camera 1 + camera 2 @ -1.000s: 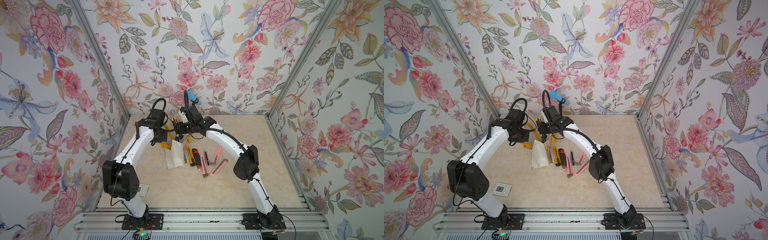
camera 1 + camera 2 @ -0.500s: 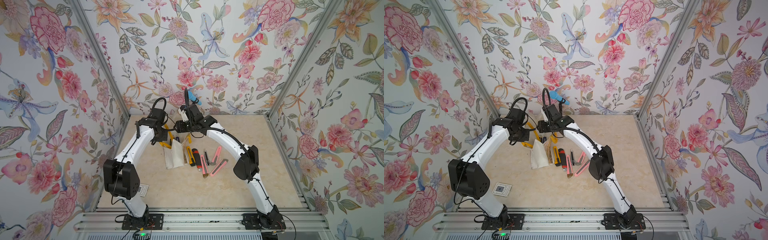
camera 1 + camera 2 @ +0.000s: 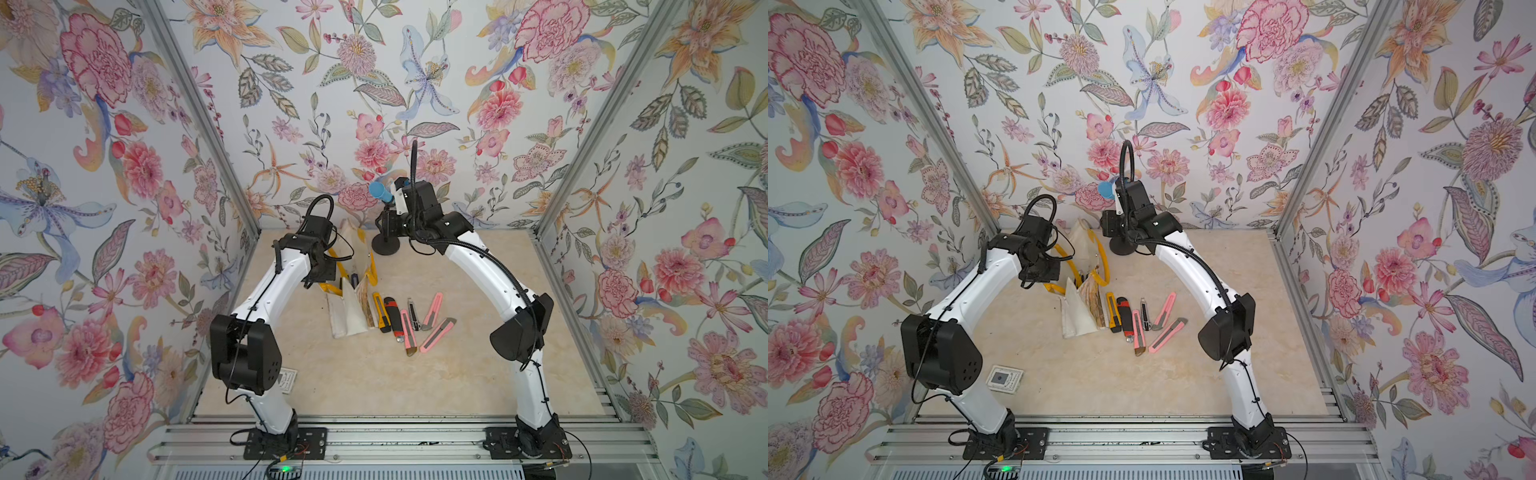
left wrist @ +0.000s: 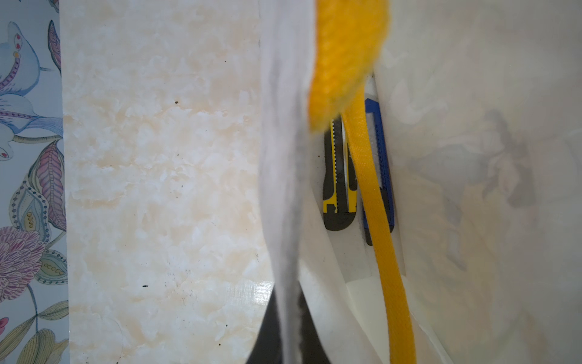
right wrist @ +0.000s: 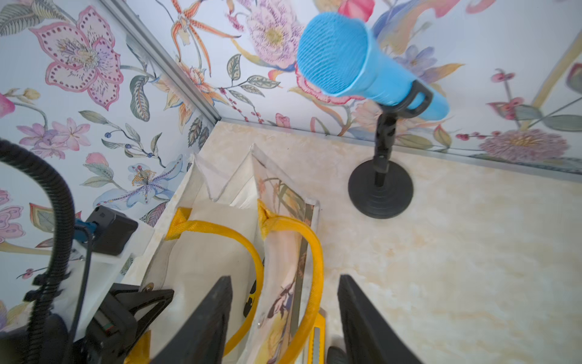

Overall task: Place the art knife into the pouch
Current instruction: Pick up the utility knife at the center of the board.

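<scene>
Pinching pouch [image 4: 282, 189] between left jaws

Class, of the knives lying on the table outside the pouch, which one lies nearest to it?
The yellow knife, right beside the pouch's edge; the black-and-red, grey and pink ones lie farther along the row.

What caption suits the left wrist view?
Left end effector pinching the pouch wall; yellow-black knife and blue knife inside, behind a yellow handle.

In the left wrist view a blurred yellow handle [image 4: 346, 56] hid parts of the yellow-black knife [image 4: 337, 195] and the blue knife [image 4: 385, 157] inside the pouch [image 4: 280, 157], while the left gripper's [image 4: 287, 297] dark fingers [image 4: 267, 334] were cut off at its edge.
</scene>
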You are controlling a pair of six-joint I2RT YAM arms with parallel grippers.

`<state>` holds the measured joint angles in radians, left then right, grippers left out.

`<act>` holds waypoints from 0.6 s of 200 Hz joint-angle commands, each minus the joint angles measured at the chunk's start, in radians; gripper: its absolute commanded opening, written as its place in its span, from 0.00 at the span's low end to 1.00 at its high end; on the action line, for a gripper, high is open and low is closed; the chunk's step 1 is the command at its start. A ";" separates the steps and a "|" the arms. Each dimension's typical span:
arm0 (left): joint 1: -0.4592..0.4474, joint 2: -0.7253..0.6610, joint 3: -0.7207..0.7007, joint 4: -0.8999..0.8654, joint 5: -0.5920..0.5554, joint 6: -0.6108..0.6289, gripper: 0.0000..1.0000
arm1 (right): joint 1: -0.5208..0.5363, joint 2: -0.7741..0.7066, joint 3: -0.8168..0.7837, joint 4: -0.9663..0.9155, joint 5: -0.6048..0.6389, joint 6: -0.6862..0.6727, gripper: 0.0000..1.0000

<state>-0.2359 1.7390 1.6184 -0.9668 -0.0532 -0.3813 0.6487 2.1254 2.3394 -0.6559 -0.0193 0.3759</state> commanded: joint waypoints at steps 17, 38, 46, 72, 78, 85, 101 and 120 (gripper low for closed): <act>-0.006 0.038 0.056 -0.001 0.004 0.009 0.00 | -0.044 -0.089 -0.281 -0.017 0.101 -0.016 0.58; -0.008 0.048 0.072 -0.007 0.004 0.011 0.00 | -0.036 -0.132 -0.457 -0.017 0.131 0.003 0.57; -0.007 0.054 0.077 -0.013 0.003 0.013 0.00 | -0.032 -0.142 -0.516 -0.016 0.134 0.019 0.57; -0.006 0.072 0.095 -0.025 0.007 0.022 0.00 | -0.026 -0.168 -0.686 0.026 0.108 0.049 0.56; -0.008 0.077 0.099 -0.028 0.008 0.025 0.00 | -0.026 -0.168 -0.714 0.032 0.101 0.061 0.56; -0.006 0.082 0.106 -0.032 0.010 0.028 0.00 | -0.027 -0.168 -0.740 0.036 0.092 0.071 0.56; -0.007 0.089 0.111 -0.033 0.010 0.033 0.00 | -0.025 -0.161 -0.780 0.045 0.072 0.086 0.56; -0.006 0.100 0.122 -0.036 0.016 0.041 0.00 | -0.009 -0.146 -0.804 0.046 0.073 0.089 0.56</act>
<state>-0.2359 1.8114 1.7054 -0.9913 -0.0486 -0.3660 0.6250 1.9957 1.5566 -0.6365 0.0605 0.4320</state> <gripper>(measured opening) 0.057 0.565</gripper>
